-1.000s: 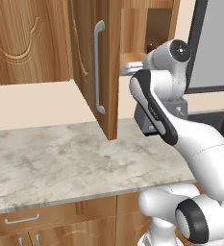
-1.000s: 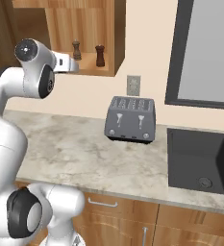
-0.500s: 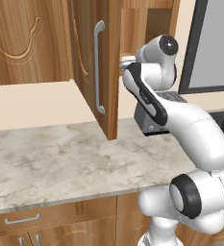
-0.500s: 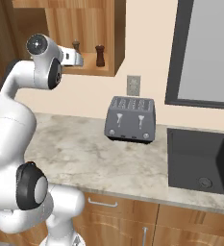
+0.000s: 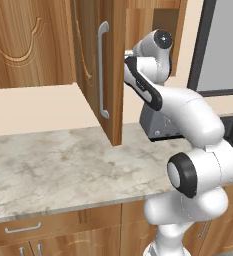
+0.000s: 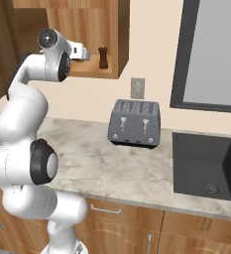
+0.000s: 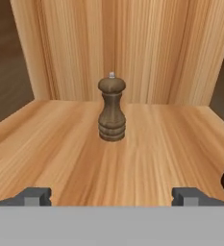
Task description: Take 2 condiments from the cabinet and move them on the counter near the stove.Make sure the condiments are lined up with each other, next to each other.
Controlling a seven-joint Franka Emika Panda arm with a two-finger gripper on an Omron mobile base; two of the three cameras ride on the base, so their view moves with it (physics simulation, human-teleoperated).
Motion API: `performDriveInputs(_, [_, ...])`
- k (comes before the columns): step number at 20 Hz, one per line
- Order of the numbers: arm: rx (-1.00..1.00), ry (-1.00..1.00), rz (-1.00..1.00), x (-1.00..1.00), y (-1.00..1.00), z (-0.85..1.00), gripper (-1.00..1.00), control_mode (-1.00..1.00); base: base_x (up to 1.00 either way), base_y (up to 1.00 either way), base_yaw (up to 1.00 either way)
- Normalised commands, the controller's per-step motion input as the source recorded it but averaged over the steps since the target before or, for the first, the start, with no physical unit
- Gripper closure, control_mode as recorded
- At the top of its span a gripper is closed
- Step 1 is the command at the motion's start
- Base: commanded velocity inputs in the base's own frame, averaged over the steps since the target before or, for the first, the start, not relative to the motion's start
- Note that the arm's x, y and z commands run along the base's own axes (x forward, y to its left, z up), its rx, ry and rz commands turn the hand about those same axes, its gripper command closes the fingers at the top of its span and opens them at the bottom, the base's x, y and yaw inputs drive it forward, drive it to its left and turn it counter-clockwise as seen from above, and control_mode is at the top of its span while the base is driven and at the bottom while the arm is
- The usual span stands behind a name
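Holding my gripper (image 7: 111,196) spread wide inside the cabinet (image 6: 112,30), I see the light brown shaker (image 7: 112,110) upright dead ahead, dark shaker (image 6: 103,57) beside it.

Glossy white rounded arm (image 5: 188,115), black joint rings, small dark fingers (image 7: 36,196)

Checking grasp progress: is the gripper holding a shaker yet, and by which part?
Nothing is held. The gripper is open, short of the light brown shaker standing on the cabinet shelf.
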Motion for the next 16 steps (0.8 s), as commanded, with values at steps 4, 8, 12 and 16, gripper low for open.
performDriveInputs(4, [0.00, -0.09, -0.01, 0.41, 0.06, 0.00, -1.00, -1.00, 0.00, 0.00, 0.00])
performDriveInputs(8, [0.00, -0.11, -0.02, 0.21, 0.00, 0.00, -1.00, -1.00, 0.00, 0.00, 0.00])
performDriveInputs(12, [0.00, 0.00, -0.03, 0.08, 0.00, 0.00, -1.00, -1.00, 0.00, 0.00, 0.00])
performDriveInputs(16, [0.00, 0.05, -0.02, 0.11, 0.02, 0.00, -1.00, -1.00, 0.00, 0.00, 0.00])
